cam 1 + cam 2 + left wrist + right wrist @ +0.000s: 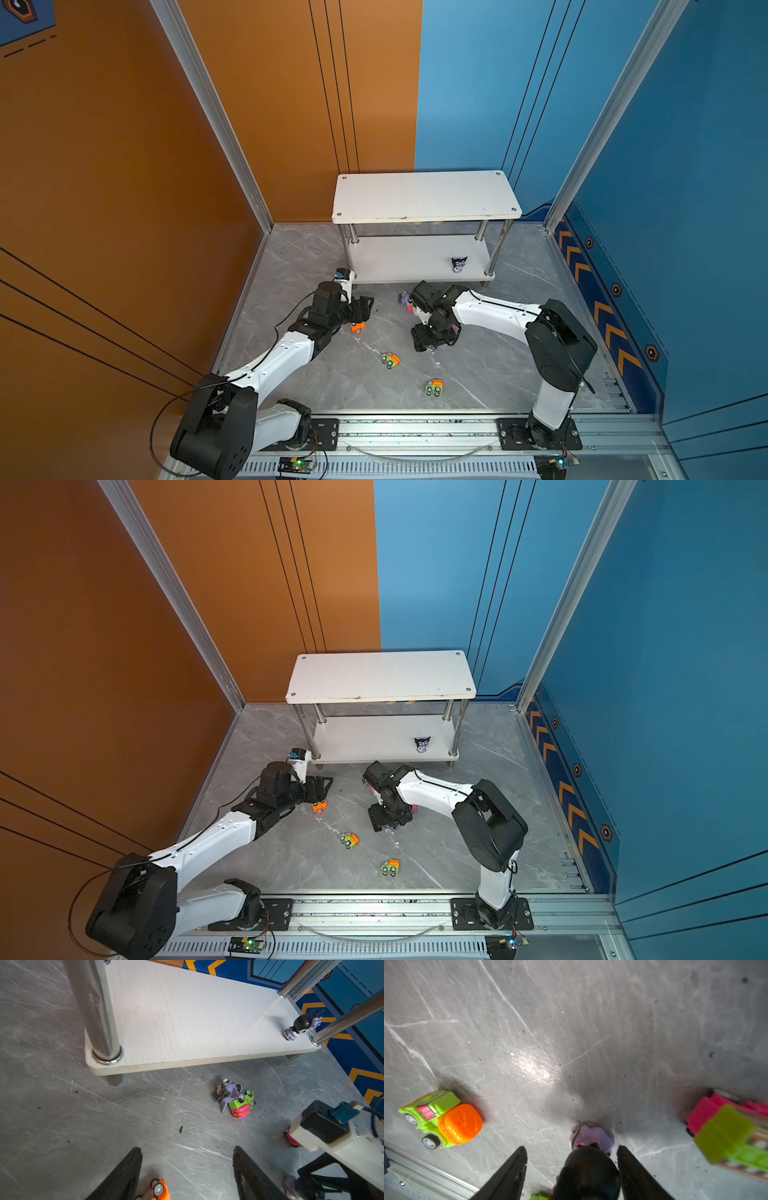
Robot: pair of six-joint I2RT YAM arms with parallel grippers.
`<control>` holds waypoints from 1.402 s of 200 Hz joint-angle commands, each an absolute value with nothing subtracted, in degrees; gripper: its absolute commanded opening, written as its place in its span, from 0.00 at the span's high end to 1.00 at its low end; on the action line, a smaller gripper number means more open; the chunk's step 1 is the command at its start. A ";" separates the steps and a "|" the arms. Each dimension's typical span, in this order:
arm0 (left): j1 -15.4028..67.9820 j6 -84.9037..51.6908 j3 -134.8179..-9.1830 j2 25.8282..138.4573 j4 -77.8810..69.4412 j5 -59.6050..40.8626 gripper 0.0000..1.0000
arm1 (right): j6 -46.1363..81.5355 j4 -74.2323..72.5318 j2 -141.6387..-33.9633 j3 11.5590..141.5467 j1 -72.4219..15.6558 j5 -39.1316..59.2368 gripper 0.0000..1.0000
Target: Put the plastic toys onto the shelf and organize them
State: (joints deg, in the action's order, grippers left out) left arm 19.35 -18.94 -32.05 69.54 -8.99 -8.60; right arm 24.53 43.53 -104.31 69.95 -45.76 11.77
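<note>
The white two-tier shelf (426,195) (380,675) stands at the back. One black-and-purple figurine (459,264) (301,1024) stands on its lower tier. My left gripper (362,309) (187,1151) is open low over the floor, and an orange car (357,327) (158,1189) lies by one finger. My right gripper (430,347) (571,1151) is open around another figurine (589,1163), which stands close to one finger with a gap to the other. A third figurine (226,1093) lies against a green-and-pink car (242,1105) in front of the shelf.
Two green trucks with orange backs (390,360) (434,386) sit on the grey floor toward the front; the nearer of them to my right gripper shows in the right wrist view (444,1120). A pink-and-green truck (726,1126) lies beside my right gripper. A metal rail (415,428) runs along the front.
</note>
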 commanded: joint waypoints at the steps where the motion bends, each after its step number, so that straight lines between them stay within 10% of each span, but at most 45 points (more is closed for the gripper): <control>1: 18.63 -18.98 -33.25 70.21 -9.22 -9.86 0.29 | 26.65 46.05 -104.88 71.03 -45.92 10.72 0.29; 171: 18.37 -19.60 -33.78 71.30 -9.92 -11.43 0.28 | 23.88 50.52 -104.69 73.69 -44.82 8.45 0.66; 280: 18.10 -19.99 -33.93 71.19 -9.84 -12.19 0.28 | -0.03 56.90 -110.33 92.63 -43.90 -4.62 0.78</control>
